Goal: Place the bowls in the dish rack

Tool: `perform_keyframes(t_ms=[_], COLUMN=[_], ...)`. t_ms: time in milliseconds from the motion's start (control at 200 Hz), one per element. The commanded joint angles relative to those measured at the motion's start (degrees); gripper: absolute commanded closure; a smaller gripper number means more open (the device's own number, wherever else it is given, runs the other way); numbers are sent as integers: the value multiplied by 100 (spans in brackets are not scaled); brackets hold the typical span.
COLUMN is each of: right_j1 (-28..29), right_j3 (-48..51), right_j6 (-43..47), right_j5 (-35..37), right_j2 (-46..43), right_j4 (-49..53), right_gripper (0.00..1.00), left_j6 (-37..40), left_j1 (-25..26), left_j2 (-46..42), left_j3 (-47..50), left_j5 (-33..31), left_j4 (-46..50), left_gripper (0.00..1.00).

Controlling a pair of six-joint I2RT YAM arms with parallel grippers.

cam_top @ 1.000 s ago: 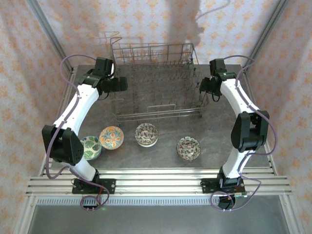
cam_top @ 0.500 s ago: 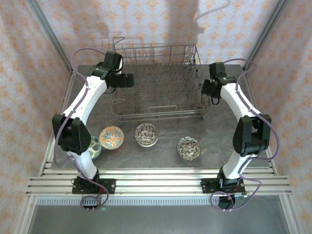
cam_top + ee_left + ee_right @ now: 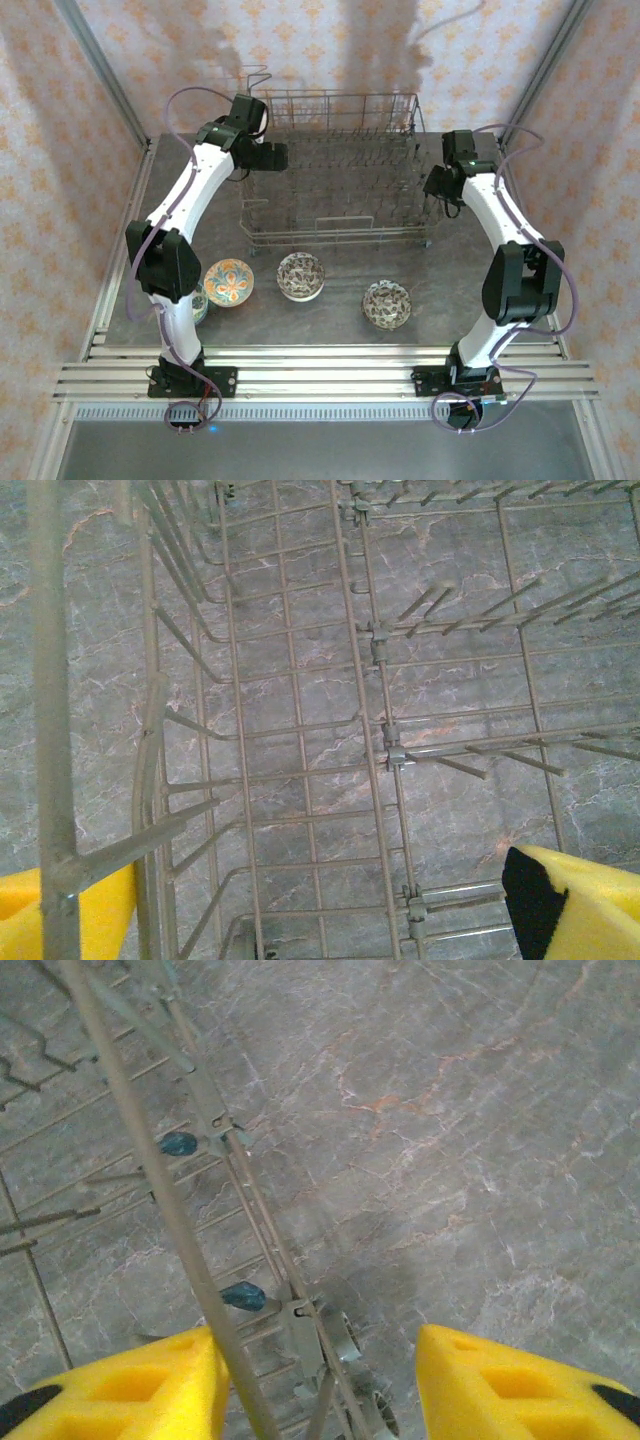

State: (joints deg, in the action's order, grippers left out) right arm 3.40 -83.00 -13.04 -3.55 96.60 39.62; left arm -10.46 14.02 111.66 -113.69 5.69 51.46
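My left fingers (image 3: 590, 900) spread wide over the dish rack (image 3: 330, 160), right fingers (image 3: 500, 1385) apart astride its side wire.

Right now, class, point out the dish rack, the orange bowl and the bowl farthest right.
dish rack (image 3: 340, 228), top external view, on its near wire wall.
orange bowl (image 3: 229, 282), top external view, on its patterned inside.
bowl farthest right (image 3: 386, 304), top external view, on its inside centre.
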Motion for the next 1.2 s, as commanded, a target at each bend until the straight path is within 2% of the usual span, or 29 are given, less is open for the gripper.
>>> perform_keyframes(t_ms=[0, 135, 255, 516, 741, 981, 1196], right_j1=[-50, -41, -32, 194, 369, 548, 547], right_j3=[-60, -126, 41, 734, 1378, 1471, 1197], right_j6=[316, 664, 862, 825, 51, -259, 16], right_j5=[410, 625, 446, -122, -147, -516, -978], right_j2=[-489, -992, -1531, -2477, -3272, -3388, -2913], right_j4=[377, 673, 799, 1262, 1628, 1708, 1578], right_gripper=[37, 29, 26, 28, 33, 39, 41], left_j6=[15, -22, -162, -131, 82, 229, 49], left_j1=[66, 66, 68, 70, 194, 555, 1343], left_j2=[-116, -548, -810, -1599, -2374, -2963, -3202], left_j3=[-176, 128, 271, 865, 1649, 2262, 2342], left_j5=[-151, -205, -209, -68, -64, 195, -178], left_j4=[237, 201, 256, 304, 159, 301, 485], left_gripper=[5, 3, 3, 2, 5, 13, 20])
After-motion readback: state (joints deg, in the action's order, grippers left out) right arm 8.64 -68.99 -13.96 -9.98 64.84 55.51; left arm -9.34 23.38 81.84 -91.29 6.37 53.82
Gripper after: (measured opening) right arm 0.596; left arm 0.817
